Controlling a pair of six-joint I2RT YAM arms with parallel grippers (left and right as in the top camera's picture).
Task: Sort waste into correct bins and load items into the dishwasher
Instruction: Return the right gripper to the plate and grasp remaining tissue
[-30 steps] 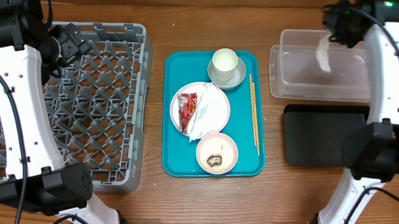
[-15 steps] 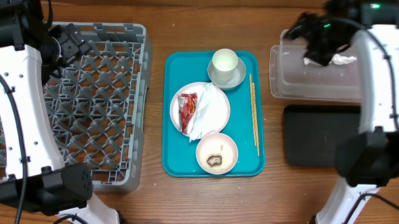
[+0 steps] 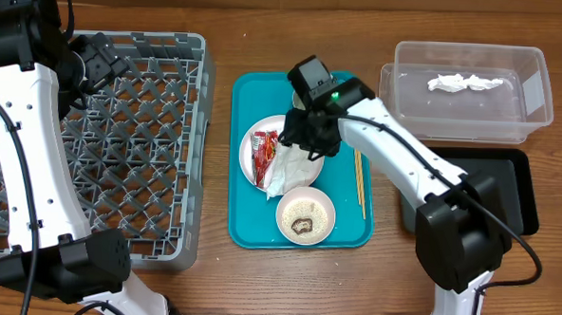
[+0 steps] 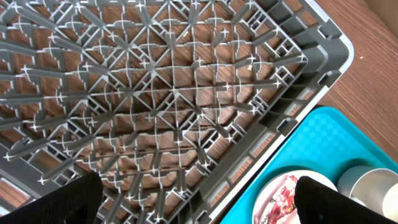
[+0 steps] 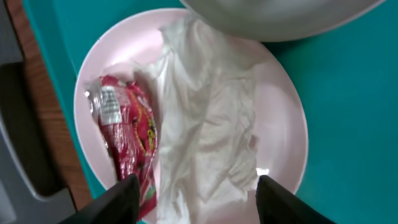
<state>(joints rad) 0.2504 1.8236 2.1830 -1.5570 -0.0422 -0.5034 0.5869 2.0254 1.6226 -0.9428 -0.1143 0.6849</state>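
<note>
Teal serving tray point(image 3: 249, 227) at the middle of a wooden bench point(image 3: 209, 287), seen from above, with a robot arm on each side.

On the tray a large pale plate point(image 5: 283, 130) carries a red snack wrapper point(image 5: 127, 137) and, just beside it, a crumpled white napkin point(image 5: 208, 143). Nearer the front edge, a small bowl point(image 3: 328, 209) holds a brown food lump point(image 3: 303, 224) and pale specks that may be rice. A cup point(image 4: 364, 183) stands at the tray's far end, mostly hidden under the right arm in the overhead view. Thin chopsticks point(image 3: 358, 170) lie along the tray's right side.

The right tool point(image 5: 199, 202) hangs just above the plate. Its fingers are spread partway, one to each side of the napkin, and they hold nothing.

The left tool point(image 4: 205, 202) is wide open and empty, poised over the grey dish rack point(image 3: 193, 173) at the left. No crockery shows in the rack.

At the far right, a clear tub point(image 3: 535, 102) has one scrap of crumpled white paper point(image 3: 465, 84) inside. The black tray point(image 3: 508, 186) beside it looks bare where it is visible, though the arm covers part of it.

The job looks barely started: one piece of waste is binned. The wrapper, napkin and food scraps remain to be sorted, and every dish is left to load.
</note>
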